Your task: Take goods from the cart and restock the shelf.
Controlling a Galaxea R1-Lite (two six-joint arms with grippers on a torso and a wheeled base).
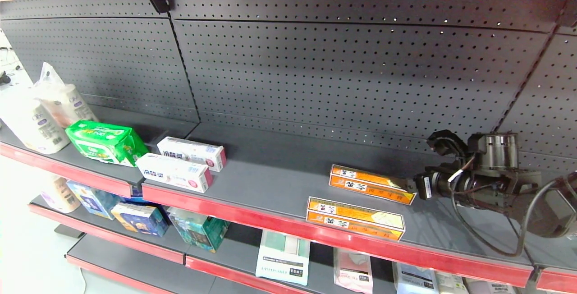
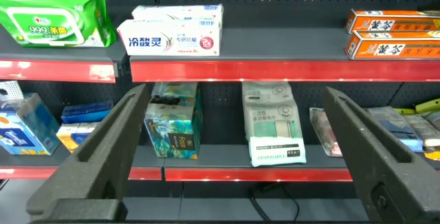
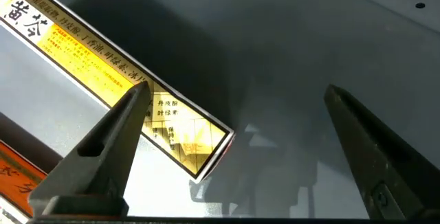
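The right gripper (image 3: 237, 90) is spread wide and holds nothing, low over the grey shelf (image 1: 279, 167). The rear orange toothpaste box (image 1: 372, 184) lies flat on the shelf, its end beside one finger (image 3: 117, 141); a second orange box (image 1: 354, 218) lies at the front edge. The left gripper (image 2: 235, 92) is likewise wide open and empty, facing the shelving.

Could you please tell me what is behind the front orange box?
A second orange box, set apart, then the pegboard wall. One of the right gripper's open fingers covers part of that box.

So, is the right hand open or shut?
Open: the right hand has its fingers wide apart, not clamping the orange box.
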